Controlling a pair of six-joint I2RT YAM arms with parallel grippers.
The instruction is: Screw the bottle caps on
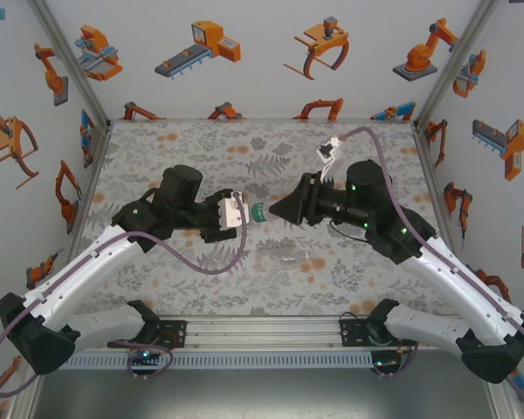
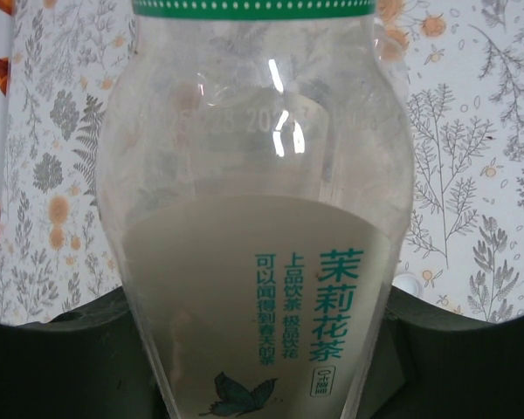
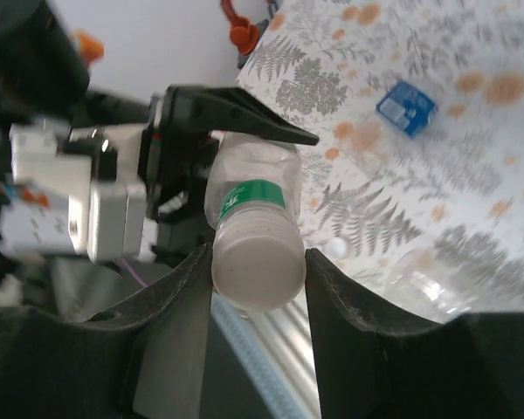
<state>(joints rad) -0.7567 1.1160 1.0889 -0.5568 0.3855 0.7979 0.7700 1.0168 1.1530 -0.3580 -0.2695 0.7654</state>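
Left gripper sits mid-table above the mat, pinched on the bottle. In the left wrist view we note its dark fingers on both sides of the labelled part, where the green-and-white label carries a butterfly print. The bottle hangs tilted in the air, off the mat, neck end pointing up and right. Right gripper faces it from the right, tip to tip with the left one. In its wrist view the two fingers flank the cap and press against its rim on either side, so we log it as closed on the cap. The cap is pale, its round face is turned toward that camera, and a green band sits just behind it on the neck. We cannot tell how far the cap is threaded on. A clear bottle lies on its side on the mat, nearer than both grippers and about mid-width, apart from them. A small white disc rests on the mat near that clear bottle, too small for us to tell what it is. A small blue piece lies on the mat well apart from both.
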